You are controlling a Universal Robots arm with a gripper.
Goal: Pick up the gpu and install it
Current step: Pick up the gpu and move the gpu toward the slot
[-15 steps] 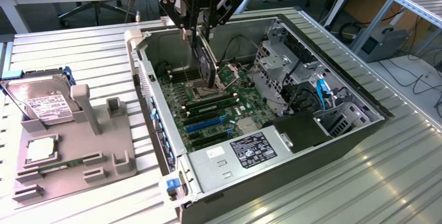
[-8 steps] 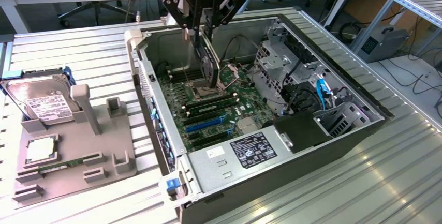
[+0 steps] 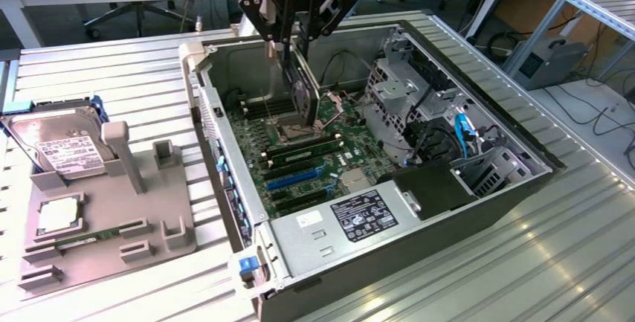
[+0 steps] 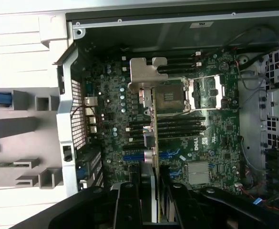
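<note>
Tool [image 3: 290, 43] is clamped on the gpu [image 3: 303, 88], gripping its upper edge. No gap shows between the fingers [image 4: 129, 202] and the card in the wrist view.

The gpu is off the counter [image 3: 129, 76], in the air inside the open computer case [image 3: 213, 114], directly below the tool. Its long axis runs close to level and it hangs edge-on, apart from the motherboard [image 3: 343, 143]. The silvery bracket [image 4: 146, 76] is at the end away from the tool.

Key relation: the card's lower edge is over the CPU socket [image 3: 297, 132] area. The blue expansion slots [image 3: 293, 181] lie flat on the board, further toward the exterior view's bottom and near the case's perforated rear wall. So the card looks offset from the slots, and it lies crosswise to the slots' direction. By my reading it is not yet lined up or seated.

A hard drive [image 3: 59, 147] sits on the grey fixture [image 3: 109, 225] at the exterior view's left, well apart from the tool.
</note>
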